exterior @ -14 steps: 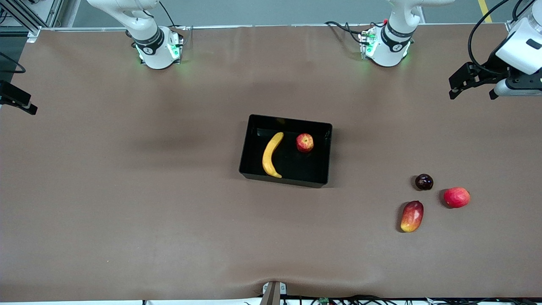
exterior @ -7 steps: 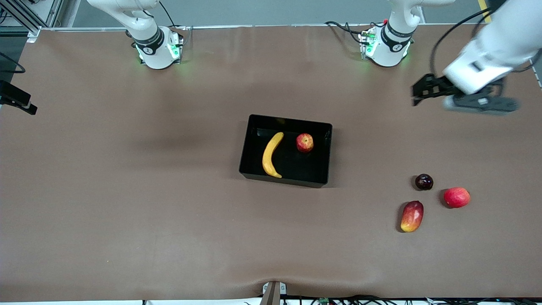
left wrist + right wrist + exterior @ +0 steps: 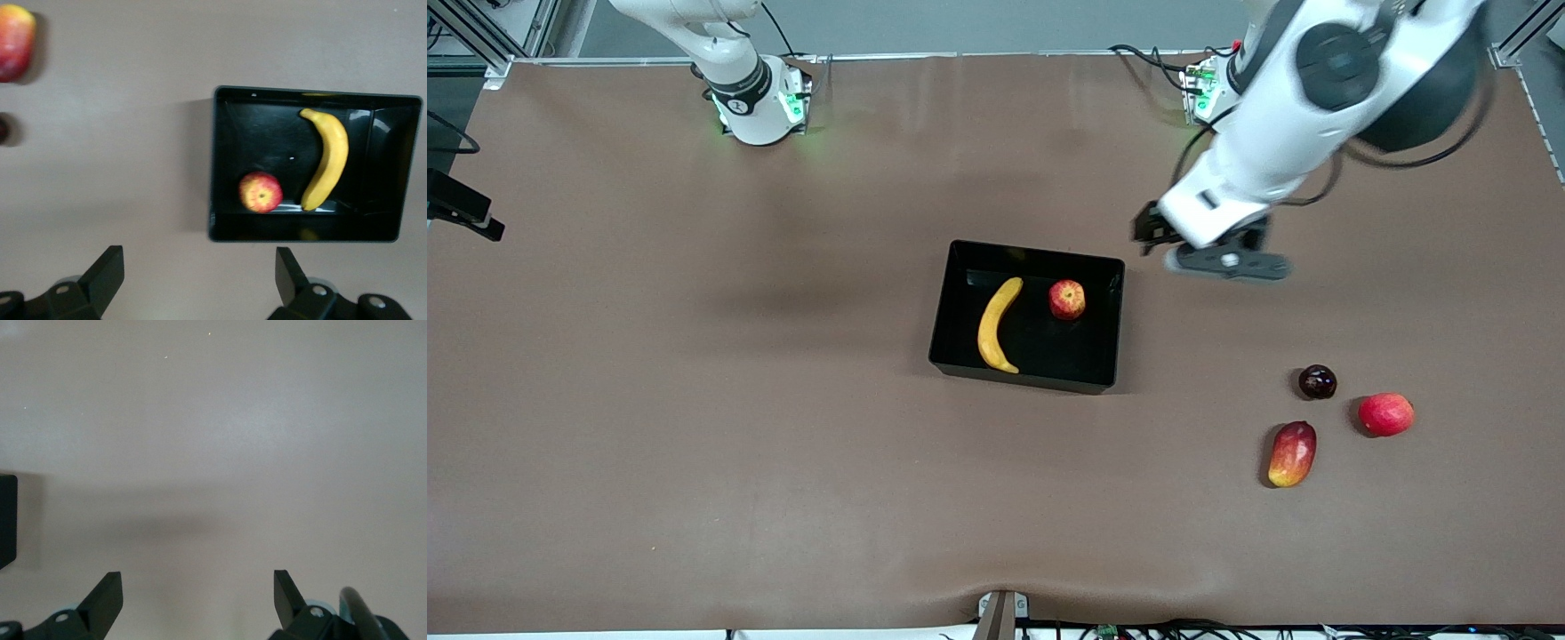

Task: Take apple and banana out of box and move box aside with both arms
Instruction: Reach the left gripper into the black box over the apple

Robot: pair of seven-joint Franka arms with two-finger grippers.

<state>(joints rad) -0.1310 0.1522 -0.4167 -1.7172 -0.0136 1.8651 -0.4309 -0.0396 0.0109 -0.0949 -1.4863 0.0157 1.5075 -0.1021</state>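
Note:
The black box [image 3: 1021,379] sits mid-table with the yellow banana [image 3: 996,324] and the small red apple [image 3: 1066,300] lying apart inside it. My left gripper [image 3: 1152,233] hovers over bare table beside the box corner at the left arm's end, open and empty. Its wrist view shows its open gripper [image 3: 199,263] with the box [image 3: 213,167], banana [image 3: 327,160] and apple [image 3: 260,192] ahead. My right gripper [image 3: 198,587] stands open and empty over bare table, with only a sliver of the box [image 3: 7,520] at the edge of that view. The right arm waits.
Toward the left arm's end, nearer the front camera than the box, lie a red-yellow mango [image 3: 1291,454], a plain red round fruit [image 3: 1385,414] and a small dark fruit [image 3: 1317,381]. The left arm's white links pass over the table above its gripper.
My left arm has swung in from the table's end toward the box, its gripper staying open. The right arm, the box and the fruits have not moved.

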